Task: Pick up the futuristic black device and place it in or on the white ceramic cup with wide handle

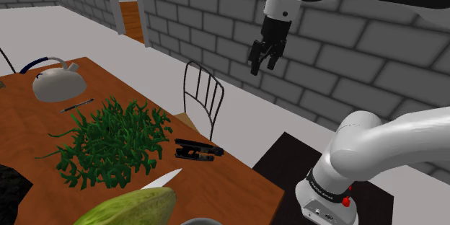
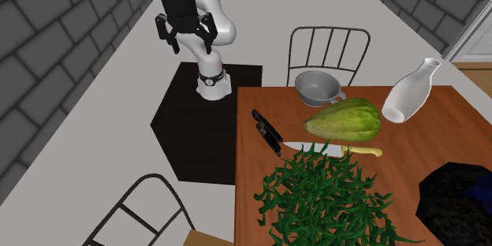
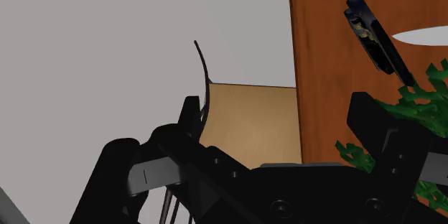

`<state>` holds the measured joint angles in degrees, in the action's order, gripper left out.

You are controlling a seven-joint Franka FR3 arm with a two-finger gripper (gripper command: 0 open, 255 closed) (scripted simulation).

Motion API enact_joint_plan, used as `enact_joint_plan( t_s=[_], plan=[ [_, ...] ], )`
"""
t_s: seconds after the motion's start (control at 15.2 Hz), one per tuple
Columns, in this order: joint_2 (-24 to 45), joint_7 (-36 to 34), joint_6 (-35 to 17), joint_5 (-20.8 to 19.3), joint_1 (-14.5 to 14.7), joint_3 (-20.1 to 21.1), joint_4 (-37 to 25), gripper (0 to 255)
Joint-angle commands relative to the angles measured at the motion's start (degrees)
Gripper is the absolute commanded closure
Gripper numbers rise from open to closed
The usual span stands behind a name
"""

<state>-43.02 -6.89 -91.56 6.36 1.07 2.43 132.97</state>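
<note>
Holds the tool (image 1: 263,66) high in the air off the side of the desk (image 2: 248,177), over the floor by the grey brick wall, with fingers spread and pinching nothing. Finds the black device (image 2: 266,132) lying flat on the desk, close to the stand-side edge, just beside the heap of green leaves (image 2: 331,197) and near the blade tip of the knife (image 2: 327,148). Catches it in the wrist view as well, ahead of the tool and well apart from it. Reads it as long, narrow and rigid, probably light, with a hard shell likely to slip a little under the pads. Suggests a hold across the narrow width near the middle, with fingers set square to the long axis, to avoid any swing on the lift. Places the cup (image 2: 314,95), grey-white with a wide handle, upright near the desk's corner by the chair (image 2: 327,47), beyond the device and next to the green gourd (image 2: 347,118). Judges the device too long to sit wholly inside, so more likely leaning in the cup or lying across the rim. Calls for a slow, low release to avoid tipping the cup.
</note>
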Motion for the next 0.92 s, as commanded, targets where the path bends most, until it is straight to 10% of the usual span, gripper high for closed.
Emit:
enact_joint_plan(
  t_s=[0.0, 0.86],
  plan=[
    [0.0, 0.0, 0.0, 0.0, 0.0, 0.0, 0.0, 0],
    [18.02, 9.04, -16.1, 2.81, 8.85, 7.46, 2.09, 0]
  ],
)
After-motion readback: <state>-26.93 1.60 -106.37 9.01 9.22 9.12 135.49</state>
